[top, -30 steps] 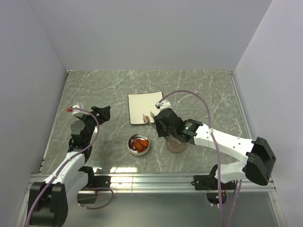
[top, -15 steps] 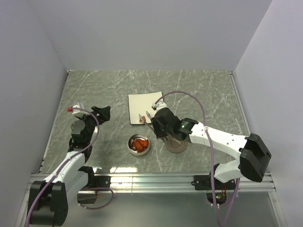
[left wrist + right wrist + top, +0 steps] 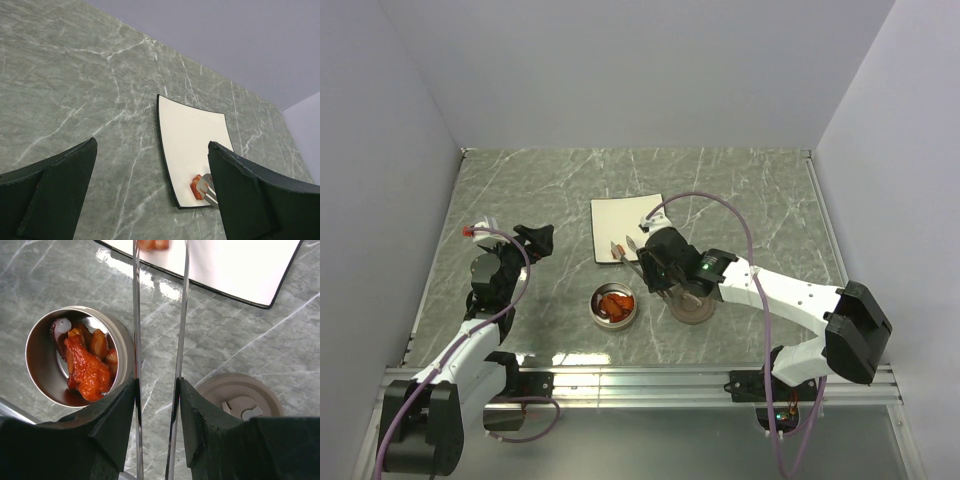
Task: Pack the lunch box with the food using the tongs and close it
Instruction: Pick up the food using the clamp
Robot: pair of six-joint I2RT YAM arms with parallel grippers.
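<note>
The tongs (image 3: 135, 315), gripped by the right gripper (image 3: 156, 390), stand with arms apart around one orange piece (image 3: 152, 244) at the white plate's (image 3: 240, 270) near edge. Squeezing off-centre could flick that piece onto the table. The lunch box (image 3: 34, 347) sits at seven o'clock from the tips, and its lid (image 3: 240, 395) at five. No writing is legible.

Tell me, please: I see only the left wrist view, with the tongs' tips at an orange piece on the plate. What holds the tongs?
Observer: The right hand is shut on the tongs.
Operator: Is the lunch box open?
Observer: Yes. The lunch box is open, with orange-red food inside.
Operator: Where is its lid?
Observer: The lid lies flat on the table beside the lunch box, handle up.
</note>
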